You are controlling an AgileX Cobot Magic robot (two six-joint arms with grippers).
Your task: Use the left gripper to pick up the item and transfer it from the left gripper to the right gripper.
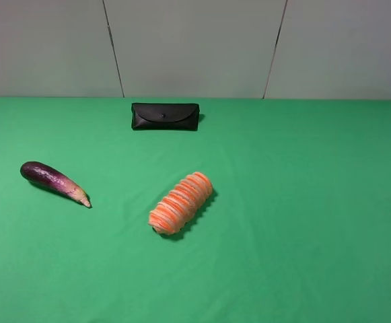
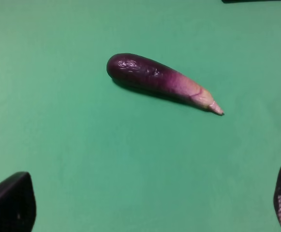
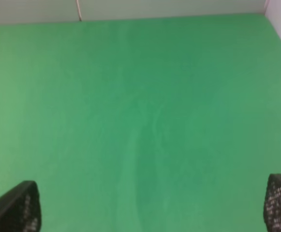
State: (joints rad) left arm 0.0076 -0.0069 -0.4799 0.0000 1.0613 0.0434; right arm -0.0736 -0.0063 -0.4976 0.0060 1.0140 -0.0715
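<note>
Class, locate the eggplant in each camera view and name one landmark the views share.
Exterior high: eggplant at left on the green cloth, left of the orange roll.
Left wrist: eggplant just above the picture's centre.
Right wrist: not in it.
Shared landmark: the green cloth.

eggplant (image 2: 155, 77): glossy, smooth skin with bright highlights and faint wrinkles on the dark purple end; the pale tip looks duller.
table cover (image 1: 303, 222): green, matt, cloth-like.
pouch (image 1: 165, 116): black, leather-like, slight sheen.
roll (image 1: 180, 203): orange and white, ribbed, matt.
left gripper (image 2: 147, 208): 2 black, matt, plastic-looking fingers (image 2: 9, 205).
right gripper (image 3: 150, 210): 2 black fingers (image 3: 14, 210) with a rough, dotted grid texture.
wall (image 1: 195, 40): pale grey, smooth, matt panels.
</note>
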